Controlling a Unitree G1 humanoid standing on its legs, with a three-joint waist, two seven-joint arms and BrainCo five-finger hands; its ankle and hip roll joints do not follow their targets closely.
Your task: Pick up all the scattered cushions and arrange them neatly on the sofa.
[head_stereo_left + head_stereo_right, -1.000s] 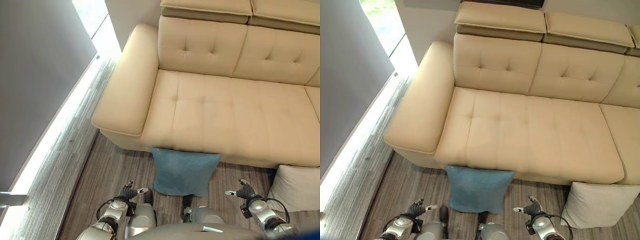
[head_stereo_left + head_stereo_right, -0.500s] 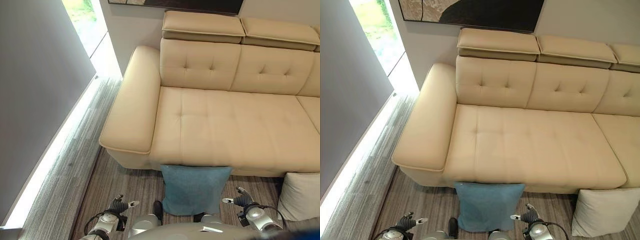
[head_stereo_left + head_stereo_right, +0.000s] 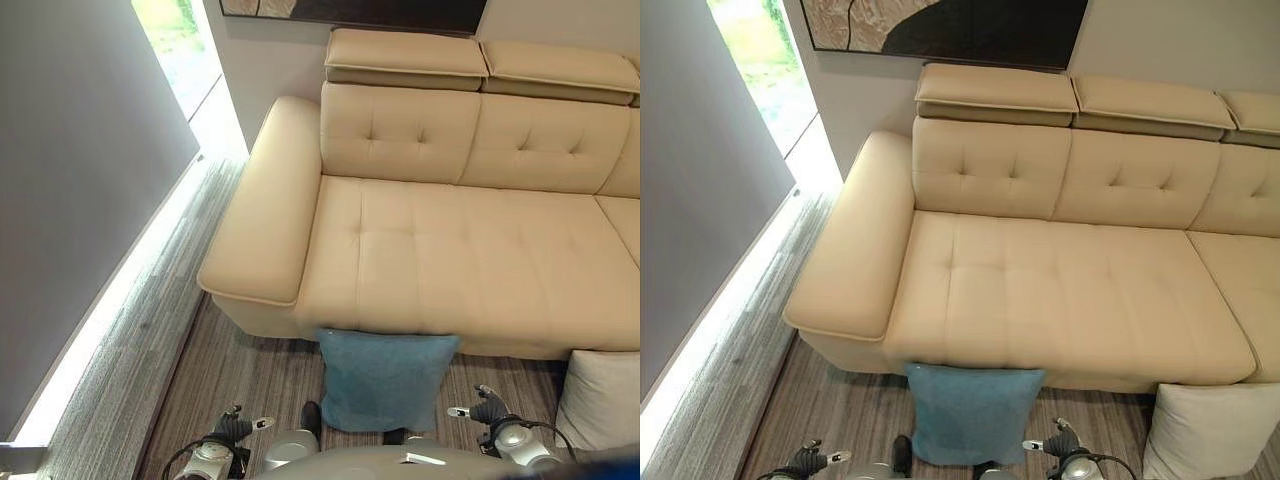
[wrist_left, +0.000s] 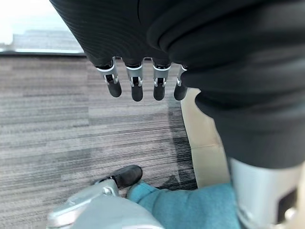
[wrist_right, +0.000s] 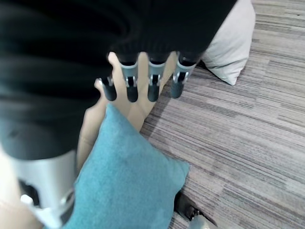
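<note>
Both hands are hanging relaxed and holding nothing: our left hand (image 3: 232,432) and right hand (image 3: 487,408) are hovering low on either side of the teal cushion (image 3: 384,378), which is leaning upright against the front of the beige sofa (image 3: 470,250). Further right, a white cushion (image 3: 600,400) is resting on the floor (image 3: 240,365).

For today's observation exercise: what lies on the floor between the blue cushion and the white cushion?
Bare striped floor separates the blue cushion from the white cushion, as the right eye view shows.
</note>
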